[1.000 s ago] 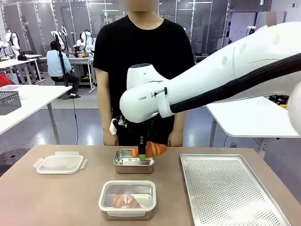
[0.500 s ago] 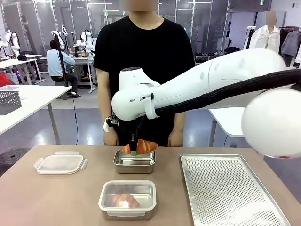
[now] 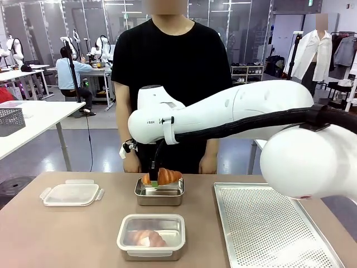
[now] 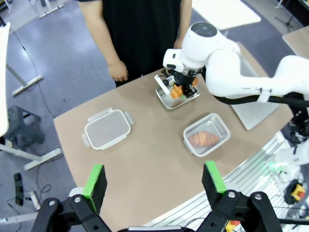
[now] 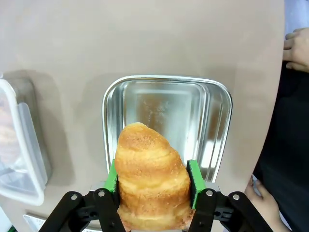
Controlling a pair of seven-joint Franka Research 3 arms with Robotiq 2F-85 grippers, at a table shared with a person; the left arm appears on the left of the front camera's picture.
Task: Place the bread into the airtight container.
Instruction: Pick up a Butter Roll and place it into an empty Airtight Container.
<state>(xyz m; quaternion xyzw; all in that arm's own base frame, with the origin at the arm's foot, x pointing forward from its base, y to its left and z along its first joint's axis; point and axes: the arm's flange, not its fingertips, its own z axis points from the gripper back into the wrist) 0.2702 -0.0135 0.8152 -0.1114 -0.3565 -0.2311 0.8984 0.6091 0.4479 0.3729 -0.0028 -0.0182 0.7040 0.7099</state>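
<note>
My right gripper (image 3: 154, 181) is shut on a golden croissant-shaped bread (image 3: 164, 176) and holds it just above a small empty steel pan (image 3: 159, 196). In the right wrist view the bread (image 5: 151, 169) sits between the green pads (image 5: 193, 177), over the pan (image 5: 212, 121). The clear airtight container (image 3: 150, 236) stands in front of the pan, nearer to me, with another bread (image 3: 148, 238) inside. From high above the table, my left gripper (image 4: 153, 178) is open and holds nothing; below it are the container (image 4: 206, 134) and the right gripper (image 4: 179, 90).
The steel pan's lid (image 3: 71, 194) lies at the table's left. A large perforated baking tray (image 3: 273, 223) covers the right side. A person stands at the far edge, hands (image 3: 131, 164) hanging close behind the pan.
My right arm has swung to the left and carried the bread a little leftward over the steel pan. The grip on the bread has not changed.
</note>
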